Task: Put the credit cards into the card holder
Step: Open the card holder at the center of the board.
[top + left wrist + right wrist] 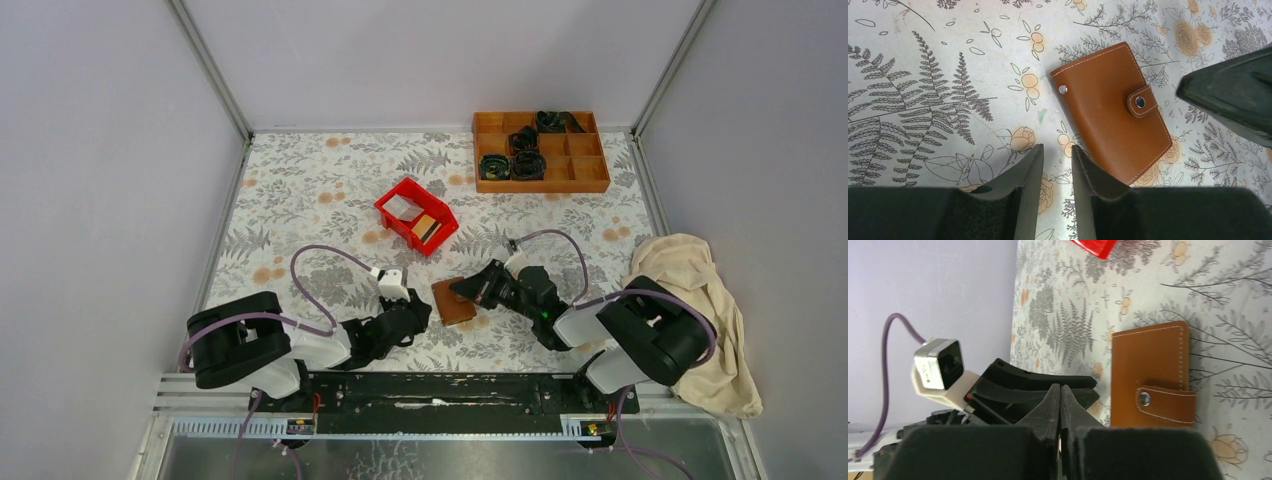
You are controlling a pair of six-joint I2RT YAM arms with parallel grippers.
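Note:
The brown card holder (453, 300) lies closed and snapped on the floral table between my two grippers. It also shows in the left wrist view (1113, 112) and the right wrist view (1153, 372). A white card (402, 207) and a gold-tan card (427, 228) lie in the red bin (390, 214) farther back. My left gripper (421, 309) (1057, 150) sits just left of the holder, slightly open and empty. My right gripper (466, 288) (1060, 390) is shut and empty at the holder's right edge; whether it touches it I cannot tell.
An orange wooden compartment tray (590, 172) with several black items stands at the back right. A beige cloth (700, 290) lies at the right edge. A corner of the red bin (1095, 246) shows in the right wrist view.

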